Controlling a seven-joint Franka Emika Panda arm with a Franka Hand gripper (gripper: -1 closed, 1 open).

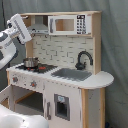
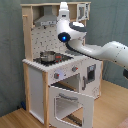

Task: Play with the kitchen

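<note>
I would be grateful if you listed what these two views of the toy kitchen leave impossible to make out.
- Gripper: out of sight in the second exterior view; the arm itself covers where it would be.
- Pot contents: too small to tell in both exterior views.
- Sink and faucet: hidden behind the arm in the second exterior view.
- Oven door: open in the second exterior view; cut off by the first exterior view's left edge.

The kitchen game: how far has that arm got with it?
Still under way, by the look of it; the oven door of the kitchen hangs open. In hand: the arm is raised near the range hood, above a small pot on the stovetop. The sink, faucet and microwave look untouched.
</note>
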